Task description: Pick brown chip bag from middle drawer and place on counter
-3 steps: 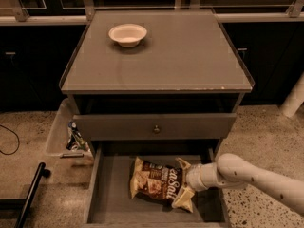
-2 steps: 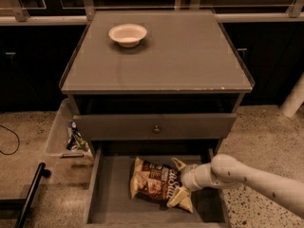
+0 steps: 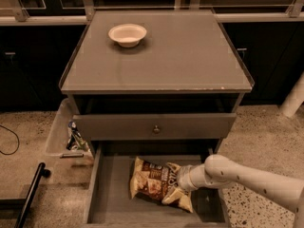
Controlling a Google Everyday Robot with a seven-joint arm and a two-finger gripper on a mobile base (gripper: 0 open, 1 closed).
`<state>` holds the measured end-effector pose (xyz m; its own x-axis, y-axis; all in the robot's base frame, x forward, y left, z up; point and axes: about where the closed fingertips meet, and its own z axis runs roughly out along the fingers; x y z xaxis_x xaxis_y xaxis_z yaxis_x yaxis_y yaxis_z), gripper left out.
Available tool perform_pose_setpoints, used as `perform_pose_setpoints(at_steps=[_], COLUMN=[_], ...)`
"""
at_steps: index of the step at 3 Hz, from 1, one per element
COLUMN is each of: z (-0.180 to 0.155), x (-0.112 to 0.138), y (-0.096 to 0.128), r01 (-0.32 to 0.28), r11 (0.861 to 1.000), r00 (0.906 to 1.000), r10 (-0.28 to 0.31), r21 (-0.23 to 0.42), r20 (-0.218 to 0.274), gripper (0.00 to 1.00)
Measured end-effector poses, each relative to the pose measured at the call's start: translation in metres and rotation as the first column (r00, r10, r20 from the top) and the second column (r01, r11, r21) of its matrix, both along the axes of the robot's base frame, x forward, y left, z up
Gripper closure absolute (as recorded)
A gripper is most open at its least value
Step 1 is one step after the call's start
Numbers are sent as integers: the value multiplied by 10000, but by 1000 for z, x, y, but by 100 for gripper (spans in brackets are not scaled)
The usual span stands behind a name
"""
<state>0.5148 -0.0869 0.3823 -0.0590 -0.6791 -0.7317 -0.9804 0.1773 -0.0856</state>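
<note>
The brown chip bag (image 3: 151, 179) lies flat in the open middle drawer (image 3: 110, 198), a little right of its middle. My gripper (image 3: 176, 178) reaches in from the right on a cream arm and sits at the bag's right end, low in the drawer. The fingertips show over the bag. The counter (image 3: 180, 56) is the gray cabinet top above.
A white bowl (image 3: 127, 34) stands at the counter's back left. The drawer front with a round knob (image 3: 155, 128) overhangs the drawer's back. A clear bin (image 3: 66, 134) with small items sits left of the cabinet. A black bar (image 3: 29, 194) lies on the floor at left.
My gripper has moved a little further left along the bag's right end. The bag has hardly shifted.
</note>
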Motion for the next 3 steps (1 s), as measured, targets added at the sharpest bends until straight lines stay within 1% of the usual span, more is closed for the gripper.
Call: perform_pose_setpoints(at_steps=[1,3], z=[0,0], x=[0,0], y=[0,0], r01=[0,-2], r11=[10000,10000], r00=[10000,10000], r10=[0,2], r21=[0,1], r20=[0,-1], gripper=[41,89])
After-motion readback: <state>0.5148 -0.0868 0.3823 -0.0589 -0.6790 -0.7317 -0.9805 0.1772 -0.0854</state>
